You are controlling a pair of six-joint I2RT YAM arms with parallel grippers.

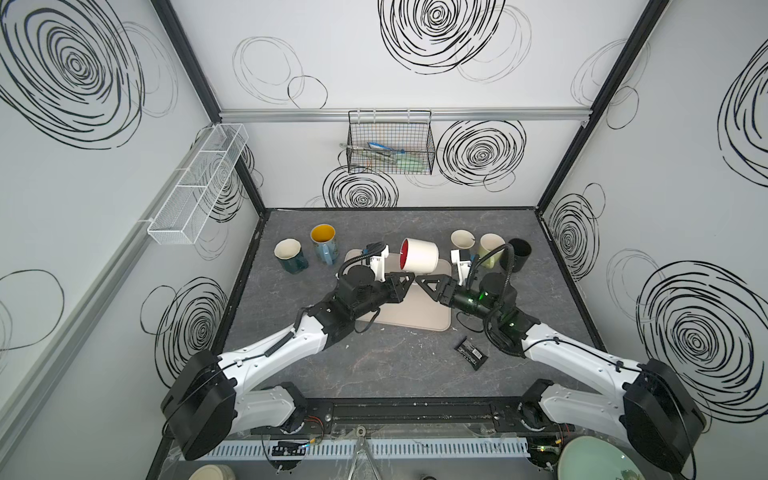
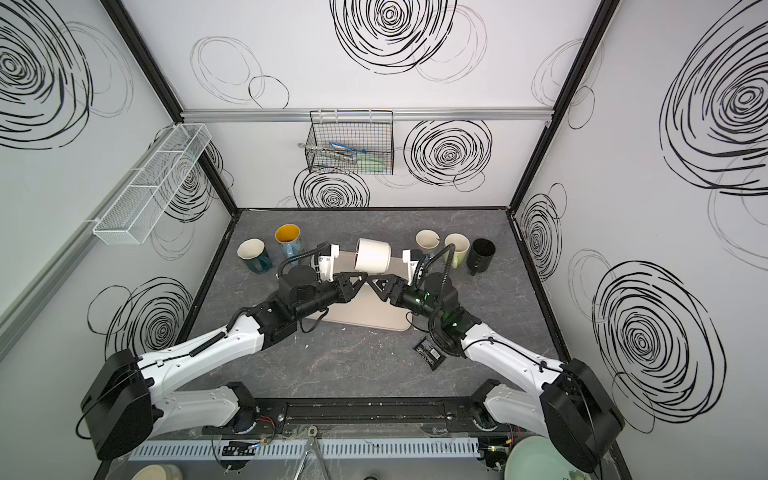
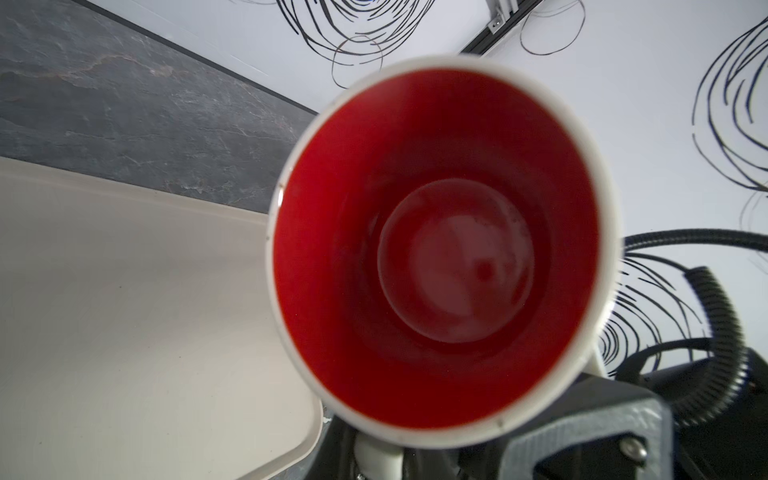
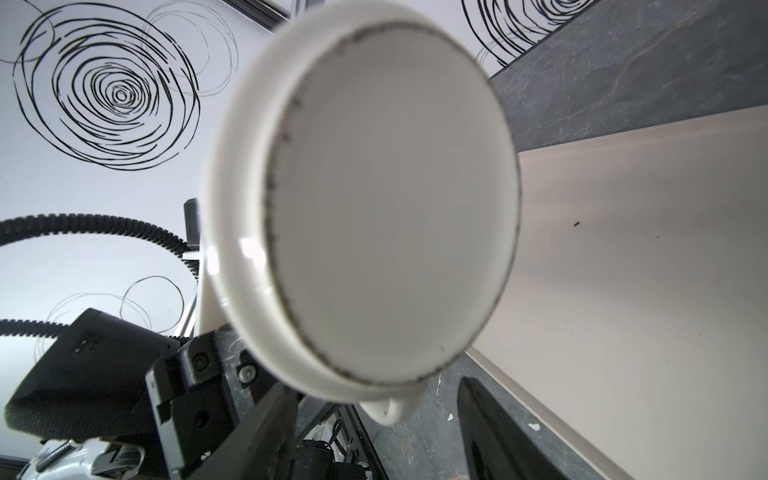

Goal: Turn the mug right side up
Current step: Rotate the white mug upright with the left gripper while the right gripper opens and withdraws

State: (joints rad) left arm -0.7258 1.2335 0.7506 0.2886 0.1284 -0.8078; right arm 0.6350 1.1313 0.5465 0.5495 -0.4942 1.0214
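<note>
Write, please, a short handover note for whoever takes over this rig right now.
Left gripper: shut on the handle of the white mug, holding it above the beige tray.
Right gripper: open, jaws spread by the handle, gripping nothing.
Mug: on its side, red inside facing the left arm, base toward the right arm, handle down.
Done: mug is off the tray and tipped to horizontal.
Left: turn the mouth up, set it upright on the tray, release.

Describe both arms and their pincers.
Left arm and right arm: white link shells, black joint housings. A ribbed black cable loops over each wrist. Left pincer and right pincer are black, with triangular open-frame fingers. Green lights on right wrist.
</note>
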